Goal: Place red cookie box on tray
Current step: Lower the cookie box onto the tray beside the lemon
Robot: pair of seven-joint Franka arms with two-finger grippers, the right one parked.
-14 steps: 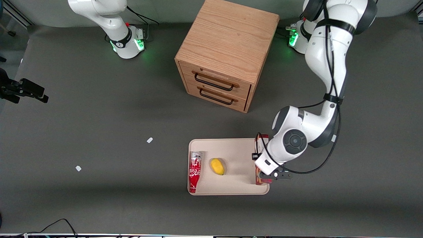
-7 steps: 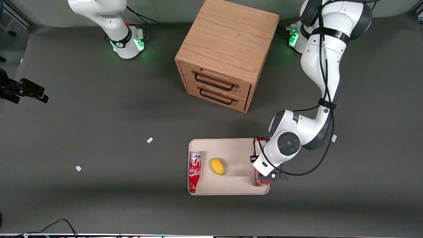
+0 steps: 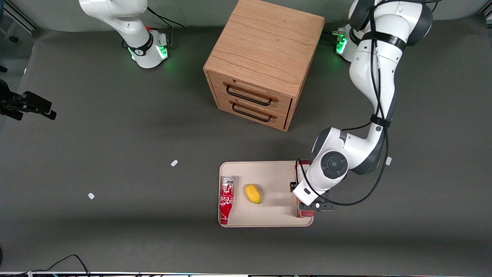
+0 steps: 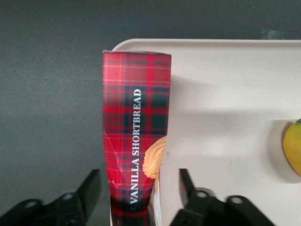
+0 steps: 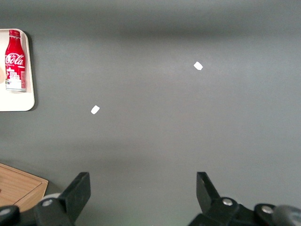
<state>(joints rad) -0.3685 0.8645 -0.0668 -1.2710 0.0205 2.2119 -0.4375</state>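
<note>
The red cookie box (image 4: 136,117), plaid with "VANILLA SHORTBREAD" lettering, lies lengthwise along the beige tray's (image 4: 225,94) edge toward the working arm's end. My gripper (image 4: 138,188) straddles the box's middle. It is open, with a gap between each black finger (image 4: 89,188) and the carton. In the front view the wrist hides most of the box (image 3: 302,164). There the gripper (image 3: 309,206) hangs over the middle of the tray's right edge.
A red cola bottle (image 3: 226,199) and a yellow fruit (image 3: 253,193) lie on the tray toward the parked arm's end. The wooden two-drawer cabinet (image 3: 265,57) stands farther from the camera than the tray. Two white scraps (image 3: 174,163) lie on the grey table.
Over the second, the wrist and gripper sank slightly toward the tray. In the last half second almost nothing moved.
</note>
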